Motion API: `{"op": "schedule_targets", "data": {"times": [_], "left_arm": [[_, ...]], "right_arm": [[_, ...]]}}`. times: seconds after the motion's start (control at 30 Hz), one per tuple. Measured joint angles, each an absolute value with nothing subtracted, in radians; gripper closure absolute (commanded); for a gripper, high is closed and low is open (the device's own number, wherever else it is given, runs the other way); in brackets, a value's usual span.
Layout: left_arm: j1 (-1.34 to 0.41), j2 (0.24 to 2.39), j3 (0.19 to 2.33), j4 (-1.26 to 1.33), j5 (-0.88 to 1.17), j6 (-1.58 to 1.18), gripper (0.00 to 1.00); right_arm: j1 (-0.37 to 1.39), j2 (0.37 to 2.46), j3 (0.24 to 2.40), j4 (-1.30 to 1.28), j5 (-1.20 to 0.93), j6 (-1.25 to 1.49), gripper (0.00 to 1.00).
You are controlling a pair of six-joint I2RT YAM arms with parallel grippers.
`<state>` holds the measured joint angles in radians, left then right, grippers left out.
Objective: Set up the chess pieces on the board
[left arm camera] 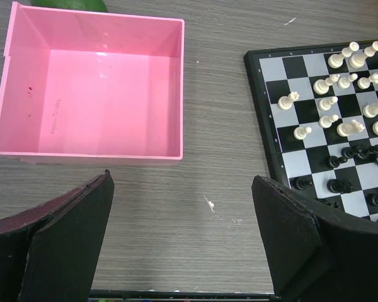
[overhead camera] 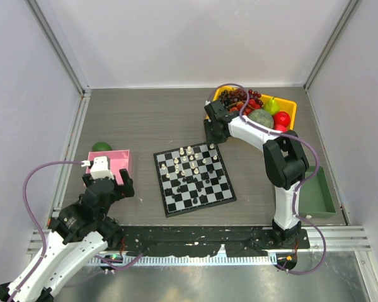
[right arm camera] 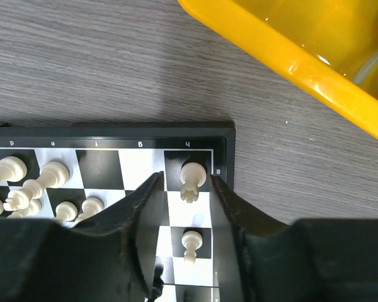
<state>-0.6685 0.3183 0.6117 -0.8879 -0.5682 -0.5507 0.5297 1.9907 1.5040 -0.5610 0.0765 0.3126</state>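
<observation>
The board (overhead camera: 170,211) lies mid-table with white chess pieces (overhead camera: 188,157) crowded on its far half and black ones (overhead camera: 192,185) scattered nearer me. My right gripper (right arm camera: 185,178) is low over the far right corner. Its fingers stand on either side of a white rook (right arm camera: 192,176) on the corner square, with a thin gap on each side. A white pawn (right arm camera: 191,244) stands two squares nearer, between the fingers. My left gripper (left arm camera: 183,182) hangs wide open over bare table between the pink tray (left arm camera: 88,154) and the board's edge (left arm camera: 264,126), holding nothing.
A yellow fruit bin (overhead camera: 290,104) sits just behind the board's far right corner, close to my right gripper (overhead camera: 212,141). A green fruit (overhead camera: 101,146) lies behind the pink tray (overhead camera: 123,157). A green tray (overhead camera: 318,195) stands at the right edge.
</observation>
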Motion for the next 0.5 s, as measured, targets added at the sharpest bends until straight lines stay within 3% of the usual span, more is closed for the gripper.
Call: {"op": "schedule_targets", "data": {"times": [0.27,0.5], "left_arm": [[-0.669,0.312,0.611,-0.888,-0.568,-0.551,0.0],[-0.669,0.31,0.609,-0.888,-0.568,-0.551,0.01]], "right_arm": [[0.53,1.947,1.501,-0.577,0.07,0.308,0.48],[0.531,1.736,1.411,-0.569,0.057,0.31,0.49]]}}
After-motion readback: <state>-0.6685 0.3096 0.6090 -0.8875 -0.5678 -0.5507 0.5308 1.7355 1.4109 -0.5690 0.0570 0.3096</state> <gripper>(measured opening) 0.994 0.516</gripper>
